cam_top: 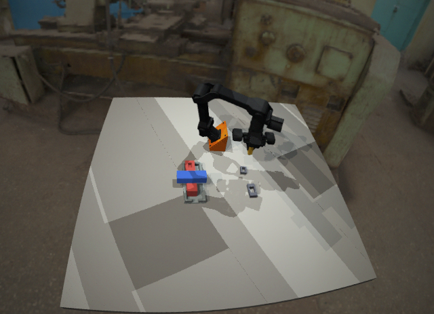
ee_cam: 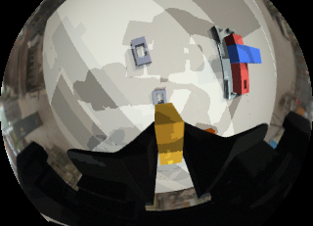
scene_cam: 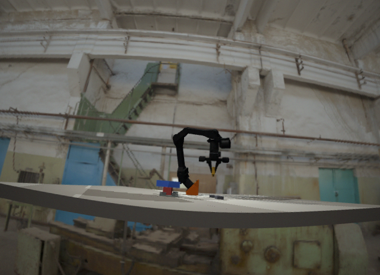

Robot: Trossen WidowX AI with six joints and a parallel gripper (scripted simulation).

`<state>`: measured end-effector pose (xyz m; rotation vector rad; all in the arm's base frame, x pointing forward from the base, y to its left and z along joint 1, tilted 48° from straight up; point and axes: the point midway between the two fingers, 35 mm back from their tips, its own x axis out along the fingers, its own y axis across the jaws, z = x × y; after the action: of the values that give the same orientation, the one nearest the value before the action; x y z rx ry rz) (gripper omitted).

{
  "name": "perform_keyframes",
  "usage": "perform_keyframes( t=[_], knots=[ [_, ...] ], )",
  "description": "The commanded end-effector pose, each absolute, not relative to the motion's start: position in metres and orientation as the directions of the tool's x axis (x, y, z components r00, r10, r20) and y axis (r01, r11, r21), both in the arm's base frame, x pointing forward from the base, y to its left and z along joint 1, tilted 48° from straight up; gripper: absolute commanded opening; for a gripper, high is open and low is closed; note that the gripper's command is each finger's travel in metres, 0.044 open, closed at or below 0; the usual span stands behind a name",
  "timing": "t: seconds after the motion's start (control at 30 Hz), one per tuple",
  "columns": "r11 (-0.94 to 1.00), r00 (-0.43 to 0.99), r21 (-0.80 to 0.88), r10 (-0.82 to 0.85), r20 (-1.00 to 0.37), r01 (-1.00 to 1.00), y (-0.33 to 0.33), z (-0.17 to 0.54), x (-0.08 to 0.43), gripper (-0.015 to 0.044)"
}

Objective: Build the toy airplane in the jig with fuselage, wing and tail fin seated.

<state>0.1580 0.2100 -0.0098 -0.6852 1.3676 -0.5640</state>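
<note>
I'm clamping my fingers on the yellow fin (ee_cam: 168,135), pinching it upright between the two black pads with its tip poking out below. My gripper (scene_cam: 212,170) is hanging well above the table (cam_top: 168,254), pointing straight down. Below me two small grey stands (cam_top: 251,190) are sitting apart on the mat, both bare. Off to the side, the red fuselage (cam_top: 191,188) is lying in the grey cradle (cam_top: 194,197), with the blue wing (cam_top: 191,176) lying across it. The orange base (cam_top: 218,138) of my arm is standing behind all this.
</note>
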Motion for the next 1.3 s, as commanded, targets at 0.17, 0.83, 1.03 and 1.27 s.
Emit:
perform_keyframes(
  t=[0.17, 0.83, 1.03, 1.27],
  knots=[
    [0.692, 0.124, -0.721, -0.713, -0.690, -0.035, 0.206, 0.005, 0.165, 0.0000],
    [0.703, 0.124, -0.707, -0.697, -0.706, -0.077, 0.165, 0.049, 0.195, 0.0000],
    [0.703, 0.125, -0.705, -0.695, -0.708, -0.087, 0.150, 0.062, 0.201, 0.0000],
    [0.703, 0.126, -0.704, -0.693, -0.710, -0.099, 0.133, 0.075, 0.207, 0.0000]
  ],
)
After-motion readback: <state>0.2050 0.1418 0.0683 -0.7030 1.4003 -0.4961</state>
